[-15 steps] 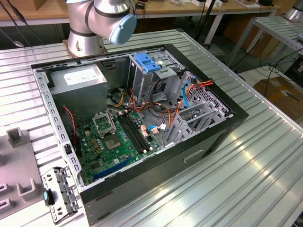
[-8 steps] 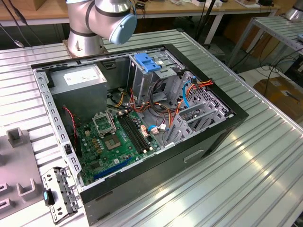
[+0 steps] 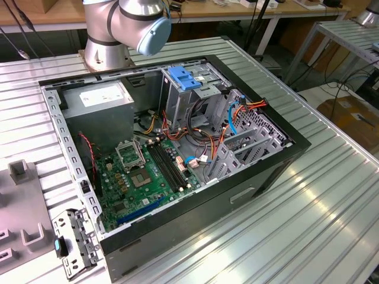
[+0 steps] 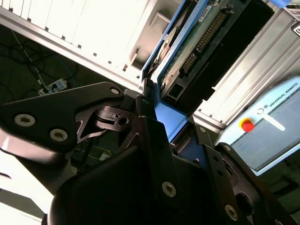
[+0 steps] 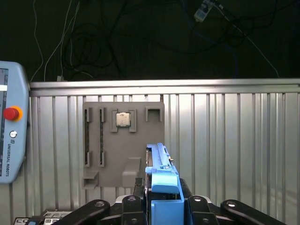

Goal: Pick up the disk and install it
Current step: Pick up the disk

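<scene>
The disk (image 5: 161, 176) sits edge-on between my fingers in the first wrist view, its bright blue carrier rail facing the camera. In the second wrist view the disk (image 4: 197, 42) shows its green circuit board and silver body inside the blue rail, lifted off the table. My gripper (image 5: 161, 206) is shut on the disk's blue rail, with a black finger on each side. The same grip appears in the second wrist view, gripper (image 4: 172, 129). In the exterior view the arm (image 3: 127, 23) rises behind the open computer case (image 3: 284, 160).
Inside the case are a drive cage with a blue latch (image 3: 183, 80), a grey power supply box (image 3: 98, 100) and a green motherboard (image 3: 142, 177). A grey holder plate (image 5: 123, 145) with a chip lies on the ribbed table. A teach pendant (image 5: 11, 136) lies beside it.
</scene>
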`<state>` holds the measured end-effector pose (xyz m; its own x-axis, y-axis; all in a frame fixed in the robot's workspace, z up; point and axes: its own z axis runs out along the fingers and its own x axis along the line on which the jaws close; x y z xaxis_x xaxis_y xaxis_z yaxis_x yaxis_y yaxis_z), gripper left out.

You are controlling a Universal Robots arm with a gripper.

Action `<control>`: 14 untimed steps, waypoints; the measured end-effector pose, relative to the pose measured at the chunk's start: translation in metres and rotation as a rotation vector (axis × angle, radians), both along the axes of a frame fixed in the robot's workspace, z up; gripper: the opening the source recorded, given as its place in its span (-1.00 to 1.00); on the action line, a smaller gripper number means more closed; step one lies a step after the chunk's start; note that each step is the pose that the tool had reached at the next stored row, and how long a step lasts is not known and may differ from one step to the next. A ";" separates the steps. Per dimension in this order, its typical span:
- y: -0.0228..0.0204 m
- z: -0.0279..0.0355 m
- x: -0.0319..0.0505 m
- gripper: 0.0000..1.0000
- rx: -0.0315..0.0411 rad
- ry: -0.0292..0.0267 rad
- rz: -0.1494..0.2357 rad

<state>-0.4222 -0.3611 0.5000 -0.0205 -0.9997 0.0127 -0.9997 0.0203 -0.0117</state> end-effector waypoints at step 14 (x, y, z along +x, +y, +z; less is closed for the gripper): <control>-0.0073 0.0000 0.0055 -0.26 0.0000 0.0001 0.000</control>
<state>-0.4168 -0.3683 0.5000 -0.0205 -0.9997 0.0127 -0.9997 0.0203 -0.0117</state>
